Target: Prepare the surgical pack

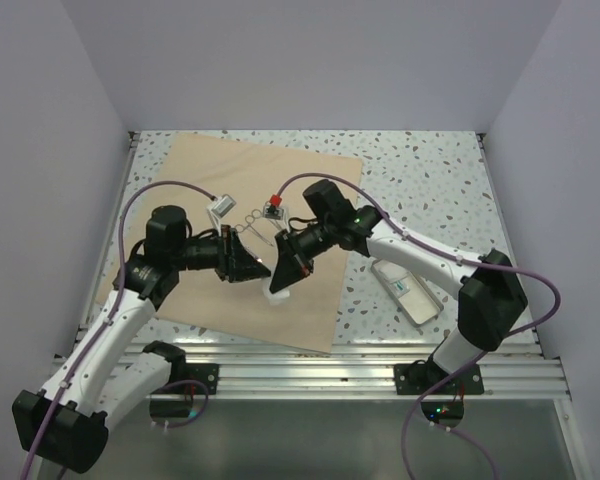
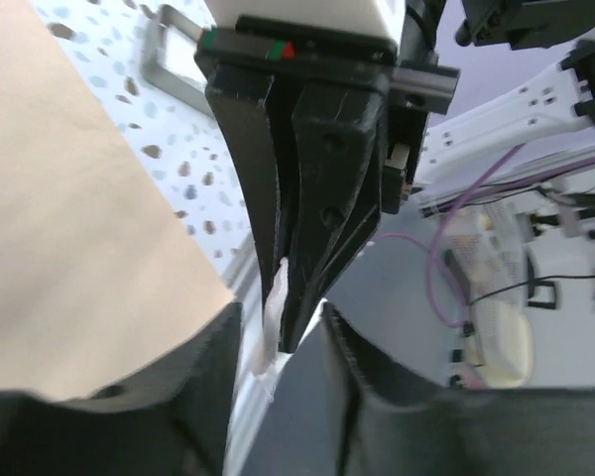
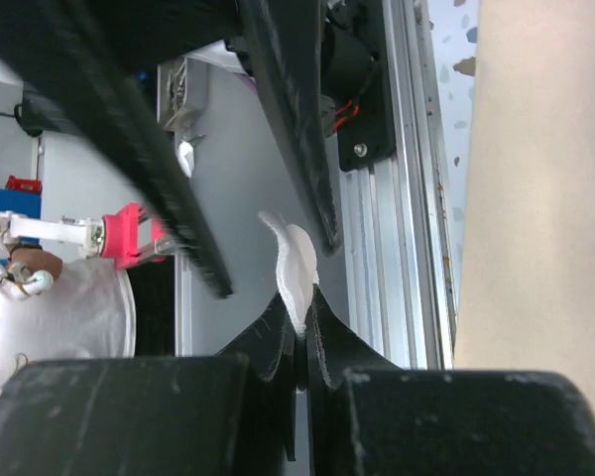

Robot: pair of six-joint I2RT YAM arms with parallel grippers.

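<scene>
Above the flat tan wrap (image 1: 210, 190), right pincer (image 3: 299, 302) grips a white scrap (image 3: 297, 260), maybe gauze; left pincer (image 2: 283, 347) sits half-open.

Pale lilac walls (image 1: 310, 60) enclose a speckled terrazzo table (image 1: 430, 170).

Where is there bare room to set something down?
Bare table behind the right arm, between tan sheet and right wall; also the sheet's back-left corner. Crowded mid-sheet: small tools, left gripper and right gripper meeting; tray front right.
</scene>
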